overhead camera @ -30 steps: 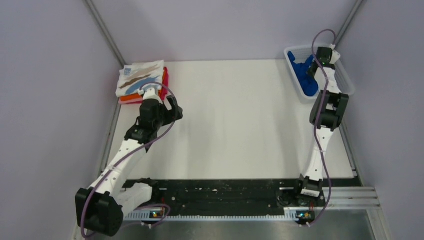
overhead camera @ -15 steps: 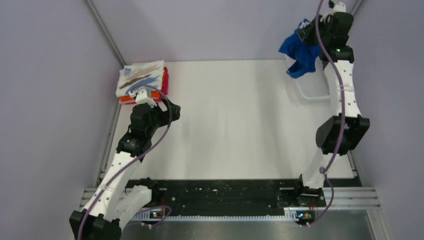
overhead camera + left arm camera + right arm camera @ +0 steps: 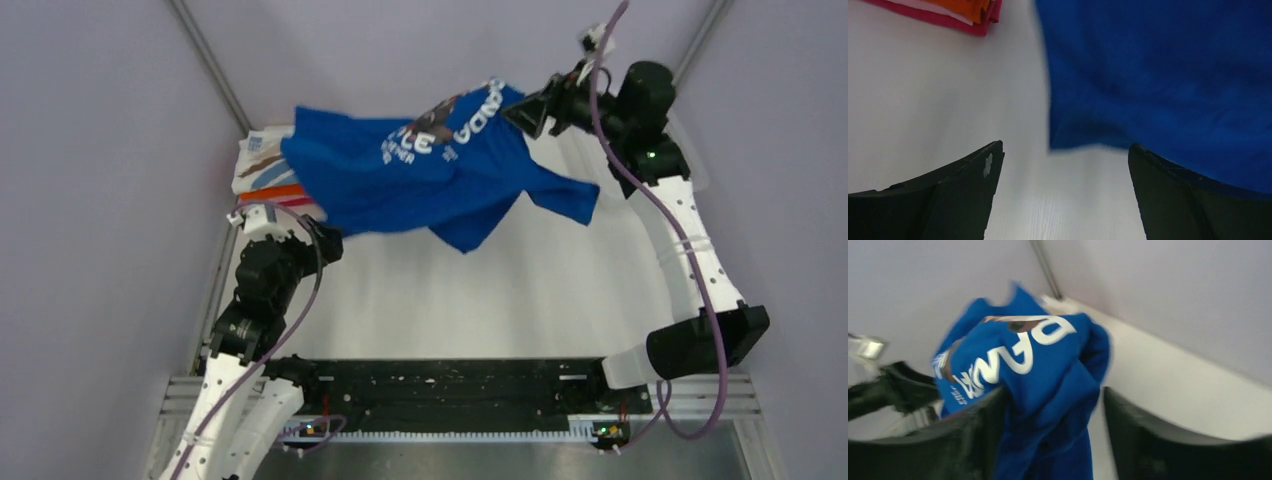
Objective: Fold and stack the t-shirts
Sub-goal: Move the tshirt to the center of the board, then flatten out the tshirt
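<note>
Lifted high by a bunched edge in now-opening right gripper (image 3: 520,112) so blue t-shirt (image 3: 420,180) hangs spread above table (image 3: 480,300), left end over folded stack (image 3: 258,165) | parked low beside hem: left gripper (image 3: 1065,150) wide open, empty, probably for second corner.

The right claw (image 3: 522,112) has swung the blue t-shirt (image 3: 420,185) leftward, unfurling it toward the folded stack (image 3: 262,160).

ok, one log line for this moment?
phase: spreading shirt | right gripper: opening, releasing blue t-shirt high over table | left gripper: open, empty, near shirt edge | folded stack: far-left corner
</note>
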